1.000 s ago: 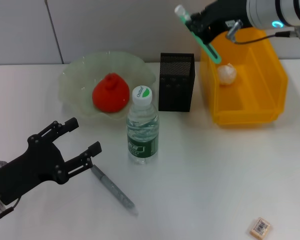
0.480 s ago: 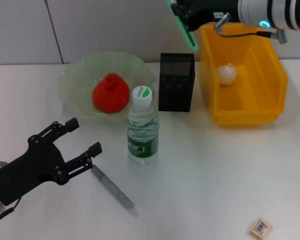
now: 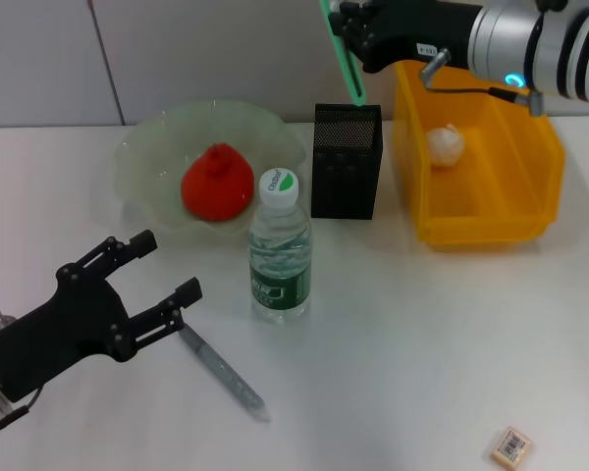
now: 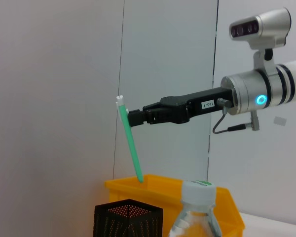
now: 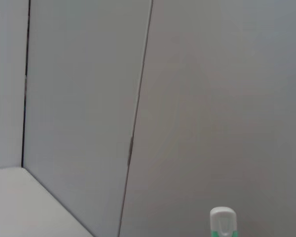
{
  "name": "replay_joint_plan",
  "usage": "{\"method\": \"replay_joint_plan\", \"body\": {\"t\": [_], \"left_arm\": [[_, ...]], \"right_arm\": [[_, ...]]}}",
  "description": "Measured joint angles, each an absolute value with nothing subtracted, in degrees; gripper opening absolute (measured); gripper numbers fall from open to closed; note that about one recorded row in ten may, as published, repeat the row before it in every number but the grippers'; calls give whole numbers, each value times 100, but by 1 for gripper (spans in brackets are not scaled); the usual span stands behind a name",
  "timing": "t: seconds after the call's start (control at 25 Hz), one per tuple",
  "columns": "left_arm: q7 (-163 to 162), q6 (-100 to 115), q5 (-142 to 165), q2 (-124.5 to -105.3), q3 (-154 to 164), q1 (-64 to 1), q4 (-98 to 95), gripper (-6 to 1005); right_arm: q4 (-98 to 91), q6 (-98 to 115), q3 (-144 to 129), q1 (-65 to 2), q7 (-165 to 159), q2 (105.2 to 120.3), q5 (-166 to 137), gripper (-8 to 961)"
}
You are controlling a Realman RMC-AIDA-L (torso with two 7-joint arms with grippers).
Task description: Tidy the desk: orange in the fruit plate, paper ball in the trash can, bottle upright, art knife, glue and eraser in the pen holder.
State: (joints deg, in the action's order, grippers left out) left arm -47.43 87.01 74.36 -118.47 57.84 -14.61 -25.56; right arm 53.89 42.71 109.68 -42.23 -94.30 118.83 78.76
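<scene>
Right gripper (image 3: pixel 356 29), a black two-finger tool on a silver arm, is clenched on the upper part of the glue (image 3: pixel 341 54), a long thin green stick with a white cap, and holds it nearly upright above the pen holder (image 3: pixel 347 162), with the stick's lower tip close over the mesh cup's open top. From the left wrist view the same green stick (image 4: pixel 129 143) hangs tilted a little, its tip seeming to sit over the yellow trash can (image 4: pixel 163 185) behind the cup, so its exact line over the opening is hard to judge. By its looks the glue is light, stiff and smooth, so a firm pinch near its top seems the right hold, and it may swing or slip if loosened early. On the white desk the orange (image 3: pixel 217 183) lies in the fruit plate (image 3: pixel 147 147), the paper ball (image 3: pixel 446 144) lies in the trash can, and the bottle (image 3: pixel 280 245) stands upright in front of the pen holder. Left gripper (image 3: pixel 152 280) hovers low near the front left with its fingers spread apart and empty, just beside the art knife (image 3: pixel 222 368), a slim grey tool lying flat on the desk. Far off at the front right corner lies the eraser (image 3: pixel 511 446), small and flat, likely needing a careful pinch across its short sides
</scene>
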Motion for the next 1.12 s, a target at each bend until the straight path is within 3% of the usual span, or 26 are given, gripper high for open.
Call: {"method": "replay_joint_plan", "body": {"t": [1.12], "left_arm": [[-4746, 8702, 7445, -11857, 5783, -1529, -2531, 826]], "right_arm": [[3627, 4037, 11233, -4456, -7037, 11880, 9759, 131]]}}
